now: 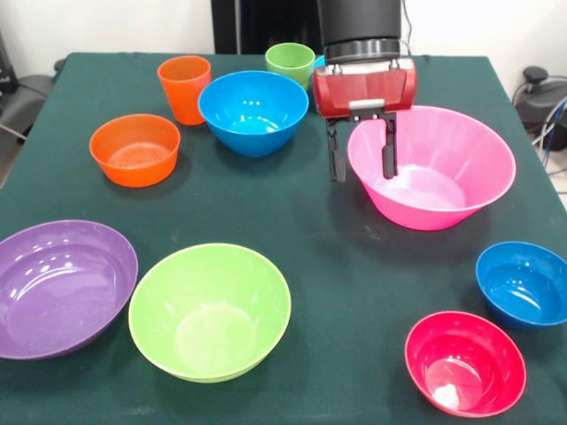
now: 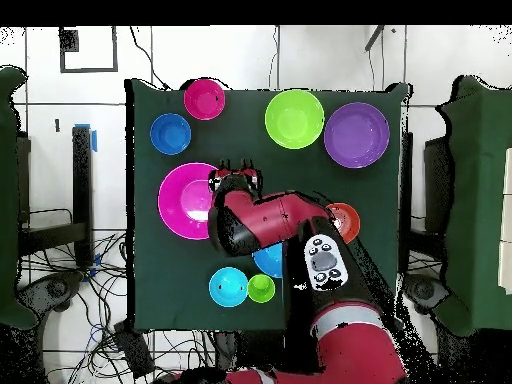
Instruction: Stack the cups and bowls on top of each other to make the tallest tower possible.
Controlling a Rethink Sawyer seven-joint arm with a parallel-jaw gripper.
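My gripper (image 1: 361, 152) hangs open over the left rim of the huge pink bowl (image 1: 443, 168); both fingers are held higher than the bowl. Behind it stand the large blue bowl (image 1: 252, 111), the orange cup (image 1: 184, 87) and the light green cup (image 1: 291, 64). The orange bowl (image 1: 135, 149) sits at the left. Along the front are the purple bowl (image 1: 62, 288), the lime green bowl (image 1: 210, 310), the red bowl (image 1: 465, 361) and a small blue bowl (image 1: 523, 283). In the overhead view the gripper (image 2: 235, 163) is at the edge of the pink bowl (image 2: 185, 200), and another small blue bowl (image 2: 227, 287) sits beside the green cup (image 2: 261, 288).
Every bowl and cup stands upright and separate on the dark green tablecloth (image 1: 354, 266). The arm (image 2: 270, 220) covers part of the orange bowl (image 2: 345, 218) and the large blue bowl (image 2: 268, 262) from above. Cables lie on the floor around the table.
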